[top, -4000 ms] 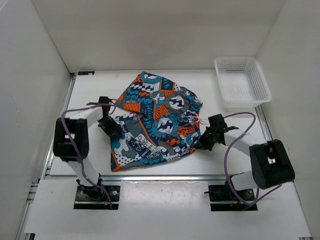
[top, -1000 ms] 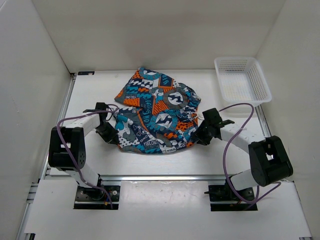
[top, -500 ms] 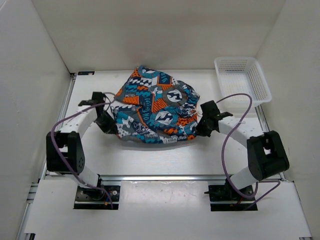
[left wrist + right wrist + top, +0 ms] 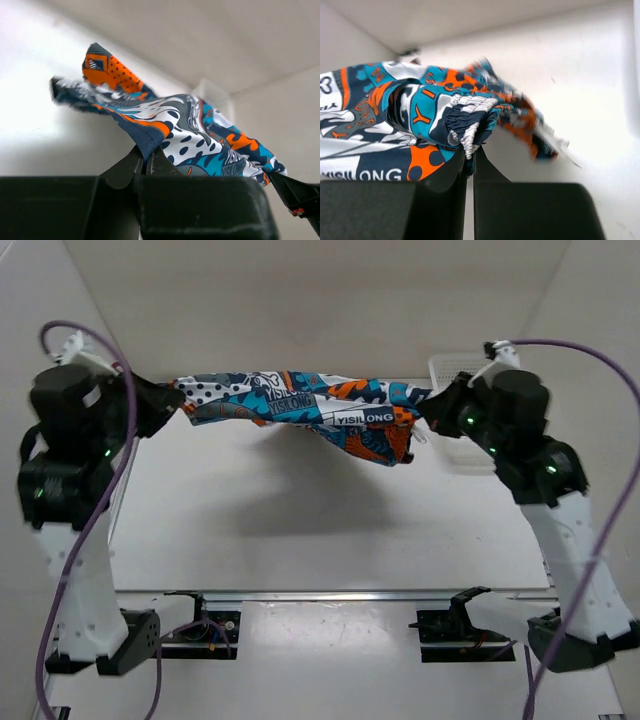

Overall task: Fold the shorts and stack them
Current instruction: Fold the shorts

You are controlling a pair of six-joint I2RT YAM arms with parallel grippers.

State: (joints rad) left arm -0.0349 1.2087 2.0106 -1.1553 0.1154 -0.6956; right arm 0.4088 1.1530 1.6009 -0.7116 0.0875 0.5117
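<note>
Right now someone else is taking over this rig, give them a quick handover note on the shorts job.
Left gripper: shut on one end of the shorts.
Right gripper: shut on the other end, at a gathered elastic edge.
The shorts hang stretched between the raised arms, above the table, sagging in the middle.
Done: held up by both ends; not folded yet.
Left: lay flat, fold, stack.

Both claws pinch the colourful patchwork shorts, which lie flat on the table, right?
Not flat: the top view shows the teal-and-orange patchwork fabric shorts hanging stretched above the white table, pinched at each end by the left gripper and right gripper.
</note>
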